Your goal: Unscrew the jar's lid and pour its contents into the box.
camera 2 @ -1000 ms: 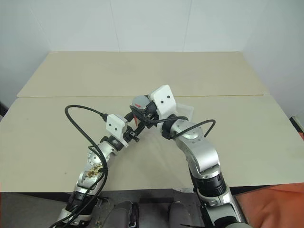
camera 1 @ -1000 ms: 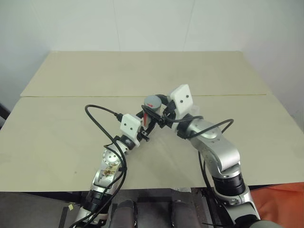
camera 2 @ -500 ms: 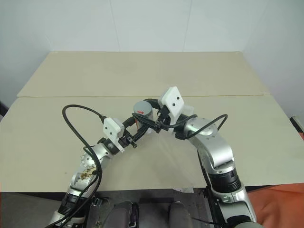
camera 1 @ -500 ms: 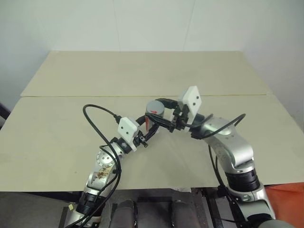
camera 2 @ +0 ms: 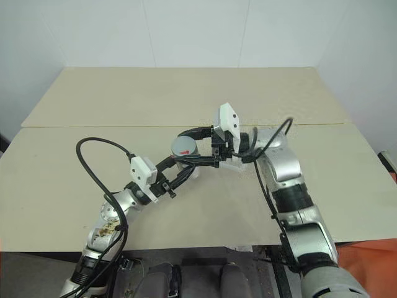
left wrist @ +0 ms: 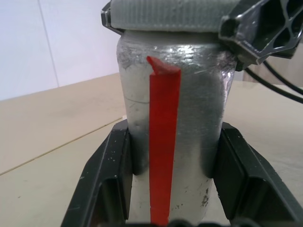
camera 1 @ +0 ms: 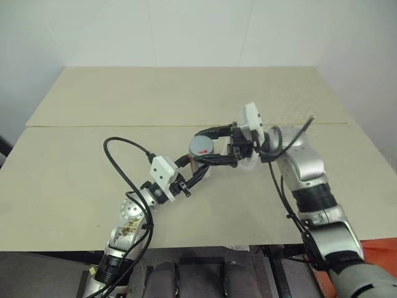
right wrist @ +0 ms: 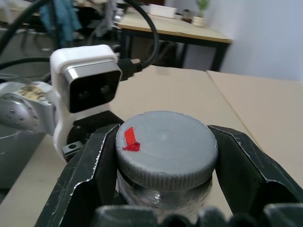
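Observation:
My left gripper (camera 1: 197,171) is shut on the jar (left wrist: 175,142), a silvery-clear cylinder with a red vertical stripe, and holds it upright above the table's middle. Its two black fingers (left wrist: 106,179) press on the jar's lower sides. The grey ribbed lid (right wrist: 165,146) sits on top of the jar and bears a small red mark. My right gripper (camera 1: 203,148) reaches in level from the right and is shut on the lid, one finger on each side. The contents are hidden inside the jar. The clear box (camera 1: 250,164) lies on the table, mostly hidden under my right wrist.
The beige table (camera 1: 74,167) has a seam running across it behind the arms (camera 1: 93,125). A black cable (camera 1: 121,162) loops off my left wrist. A white wall (camera 1: 198,31) stands behind the table's far edge.
My right wrist has swung round and its arm has spread out to the right, so the gripper now meets the lid level from the right. The left gripper still holds the jar.

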You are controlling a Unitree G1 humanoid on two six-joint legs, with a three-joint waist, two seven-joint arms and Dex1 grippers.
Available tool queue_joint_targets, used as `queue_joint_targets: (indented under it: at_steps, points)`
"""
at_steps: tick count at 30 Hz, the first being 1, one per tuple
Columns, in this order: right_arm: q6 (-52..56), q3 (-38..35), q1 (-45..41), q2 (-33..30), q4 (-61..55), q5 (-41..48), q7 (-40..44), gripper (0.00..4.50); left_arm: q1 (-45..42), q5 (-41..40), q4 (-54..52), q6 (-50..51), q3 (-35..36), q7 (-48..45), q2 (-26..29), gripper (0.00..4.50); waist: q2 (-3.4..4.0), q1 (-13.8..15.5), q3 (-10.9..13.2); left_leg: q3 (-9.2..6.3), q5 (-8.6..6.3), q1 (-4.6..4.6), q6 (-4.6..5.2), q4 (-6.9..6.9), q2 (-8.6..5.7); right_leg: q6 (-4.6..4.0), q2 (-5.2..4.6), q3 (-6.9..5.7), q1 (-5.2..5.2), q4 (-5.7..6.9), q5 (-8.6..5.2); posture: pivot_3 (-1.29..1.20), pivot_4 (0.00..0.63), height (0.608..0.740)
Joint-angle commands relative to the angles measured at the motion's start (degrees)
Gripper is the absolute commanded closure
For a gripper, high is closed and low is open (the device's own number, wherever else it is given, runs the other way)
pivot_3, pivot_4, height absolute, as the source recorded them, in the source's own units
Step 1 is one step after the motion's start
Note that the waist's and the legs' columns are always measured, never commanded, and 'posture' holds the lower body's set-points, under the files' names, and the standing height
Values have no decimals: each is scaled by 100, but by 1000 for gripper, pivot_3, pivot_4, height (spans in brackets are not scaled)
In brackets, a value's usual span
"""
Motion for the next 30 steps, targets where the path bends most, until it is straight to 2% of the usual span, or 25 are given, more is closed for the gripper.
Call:
queue_joint_targets:
  at_steps: [1,6,12,15,17,18,24,30]
  points:
    - [-463,127,-519,214,813,-11,899,1611,-64,-25,-325,-149,-112,-67,-48,2515,1,-1,0,1,0,0,0,0,0,0,0,0,0,1,0,0,150,740]
    - [-972,292,-1037,255,1873,42,1287,1611,-23,-3,-344,-162,-124,-61,-46,2515,2,1,1,1,0,0,0,-2,1,-1,-2,-1,-2,0,1,0,150,740]
    - [-1329,460,-1196,160,2272,132,1287,1611,-17,17,-337,-170,-134,-9,-55,2515,2,4,1,1,0,0,-1,-4,0,-2,-7,-1,-3,0,1,0,150,740]
    - [-1179,498,-1178,49,2222,308,1287,724,0,35,-323,-175,-150,39,-96,2515,2,8,1,1,0,0,-1,-4,0,-3,-9,-2,-3,0,1,0,150,740]
    - [-1152,493,-1109,-33,2092,444,1287,137,0,41,-312,-177,-158,59,-115,2515,2,12,1,1,0,0,-1,-4,-1,-3,-11,-2,-3,0,1,0,150,740]
    - [-1147,392,-1042,-61,1985,487,1287,30,-10,46,-301,-180,-159,73,-127,2515,2,12,1,1,-1,0,-1,-5,-1,-3,-12,-3,-3,0,1,0,150,740]
    - [-1068,-161,-458,-312,974,508,1127,30,-52,49,-242,-188,-129,136,-176,2515,2,15,2,0,-1,0,-1,-8,0,-4,-14,-2,-5,0,2,0,150,740]
    - [-650,-559,570,-677,-779,311,-110,30,-106,101,-108,-231,-139,156,-218,2515,2,18,2,-1,-1,0,-1,-10,0,-3,-17,-3,-4,-2,2,0,150,740]
